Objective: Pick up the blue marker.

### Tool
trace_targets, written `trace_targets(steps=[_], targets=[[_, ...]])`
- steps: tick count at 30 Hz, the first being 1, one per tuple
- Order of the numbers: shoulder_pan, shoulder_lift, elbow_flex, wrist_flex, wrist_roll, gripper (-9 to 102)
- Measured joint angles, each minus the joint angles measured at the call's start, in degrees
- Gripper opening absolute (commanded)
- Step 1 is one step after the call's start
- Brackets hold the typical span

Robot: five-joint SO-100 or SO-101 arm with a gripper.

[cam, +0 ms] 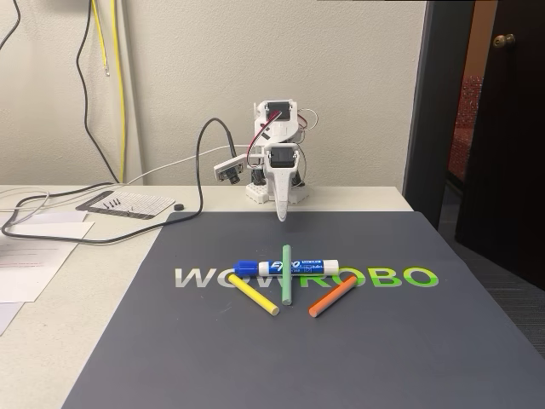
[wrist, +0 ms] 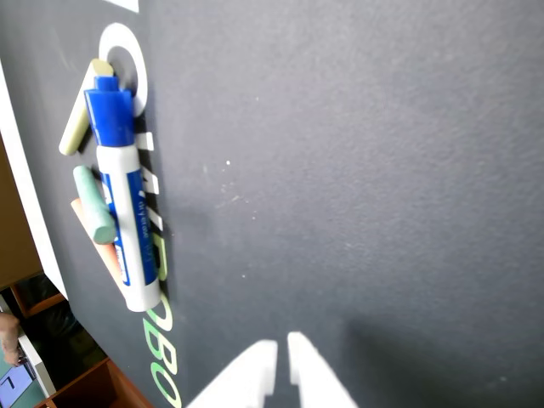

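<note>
Blue marker (cam: 288, 267) on mat, well apart from end effector (cam: 281, 217).

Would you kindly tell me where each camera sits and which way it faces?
Fixed view: low at the mat's near edge, facing the arm by the wall; the gripper points down behind the blue marker.
Wrist view: rides the arm, looking down along the fingertips at the mat.
Shared: marker and green stick.
</note>
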Motion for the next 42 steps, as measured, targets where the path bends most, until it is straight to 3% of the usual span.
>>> trace_targets(steps=[4, 42], targets=[[3.7, 0.0, 0.4, 0.0, 1.8, 0], [4.0, 0.0, 0.4, 0.0, 2.2, 0]])
